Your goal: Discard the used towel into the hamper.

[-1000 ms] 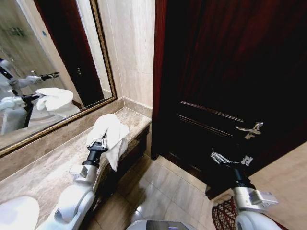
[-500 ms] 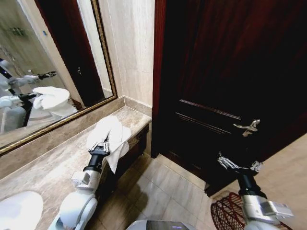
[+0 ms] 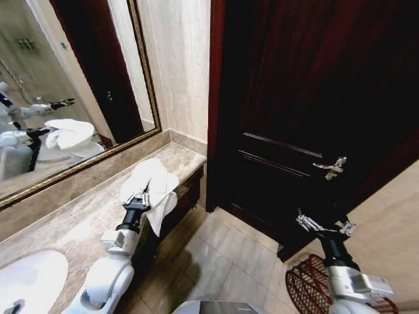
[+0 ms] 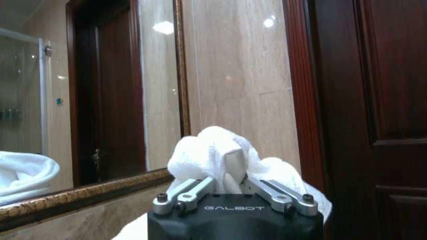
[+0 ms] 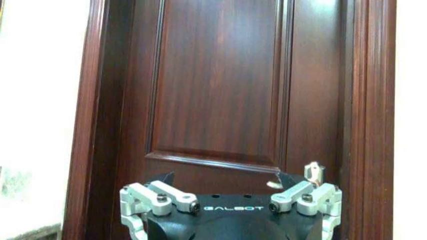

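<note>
Left gripper [image 3: 140,198] is clamped on the white towel [image 3: 152,185]; the left wrist view shows the jaws pinched into a bunch of cloth [image 4: 220,162]. The towel is held up over the far end of the marble counter [image 3: 72,222], near its front edge, with a tail of fabric draping down past the edge. So the pick looks done, the drop isn't. The hamper [image 3: 308,288], a dark red-brown wire basket, sits on the tile floor at the robot's right, by the dark wooden door [image 3: 308,98], well apart from the towel and nothing visible inside it. Right gripper [image 3: 323,226] hangs in front of the door, above the hamper, fingers [image 5: 143,200] spread wide with nothing between them. Left to do, as I read it: carry the towel across to the right, get it over the basket, let go.
</note>
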Tool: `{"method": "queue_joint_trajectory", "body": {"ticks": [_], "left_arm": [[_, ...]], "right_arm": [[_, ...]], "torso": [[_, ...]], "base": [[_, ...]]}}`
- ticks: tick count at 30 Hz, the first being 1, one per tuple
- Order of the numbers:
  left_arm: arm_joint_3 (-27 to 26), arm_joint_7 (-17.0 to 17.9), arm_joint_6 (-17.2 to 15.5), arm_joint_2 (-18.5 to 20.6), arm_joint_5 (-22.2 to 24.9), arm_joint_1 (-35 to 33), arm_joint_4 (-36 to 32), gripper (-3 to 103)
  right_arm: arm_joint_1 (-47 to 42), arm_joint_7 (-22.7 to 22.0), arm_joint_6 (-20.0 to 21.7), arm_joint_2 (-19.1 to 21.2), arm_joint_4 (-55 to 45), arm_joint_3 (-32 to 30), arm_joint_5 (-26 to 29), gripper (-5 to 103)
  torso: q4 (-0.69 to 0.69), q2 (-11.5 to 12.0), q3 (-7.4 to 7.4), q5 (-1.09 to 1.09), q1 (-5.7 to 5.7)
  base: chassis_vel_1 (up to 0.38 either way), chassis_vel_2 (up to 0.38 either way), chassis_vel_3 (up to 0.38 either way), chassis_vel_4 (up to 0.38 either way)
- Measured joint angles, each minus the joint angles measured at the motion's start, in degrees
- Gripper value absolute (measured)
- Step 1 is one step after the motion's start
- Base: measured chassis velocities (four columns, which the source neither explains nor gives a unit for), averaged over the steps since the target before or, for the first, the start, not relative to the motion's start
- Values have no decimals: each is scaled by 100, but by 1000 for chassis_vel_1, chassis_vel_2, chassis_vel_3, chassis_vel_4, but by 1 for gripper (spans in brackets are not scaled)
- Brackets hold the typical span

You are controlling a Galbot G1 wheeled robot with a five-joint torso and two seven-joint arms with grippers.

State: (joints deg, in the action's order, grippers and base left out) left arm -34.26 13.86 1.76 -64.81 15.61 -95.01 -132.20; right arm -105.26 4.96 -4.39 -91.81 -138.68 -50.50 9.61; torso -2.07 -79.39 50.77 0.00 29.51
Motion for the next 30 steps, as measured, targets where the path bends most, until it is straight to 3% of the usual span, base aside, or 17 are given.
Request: {"method": "queue_joint_trajectory", "body": {"ticks": [10,30], "left_arm": [[-2,10,133,-137,-118,-268,-191,5],[102,-249,-102,165,487,267,1,5]], "right_arm": [[-194,-45,-297,-31,-136,-11,4,100],[-31,-151,64,-36,-247,83,-166,100]], "torso": [[0,0,0,0,1],[1,0,0,0,1]], "base": [[-21,-22,-22,-26],[-103,-103,-103,-105]]}}
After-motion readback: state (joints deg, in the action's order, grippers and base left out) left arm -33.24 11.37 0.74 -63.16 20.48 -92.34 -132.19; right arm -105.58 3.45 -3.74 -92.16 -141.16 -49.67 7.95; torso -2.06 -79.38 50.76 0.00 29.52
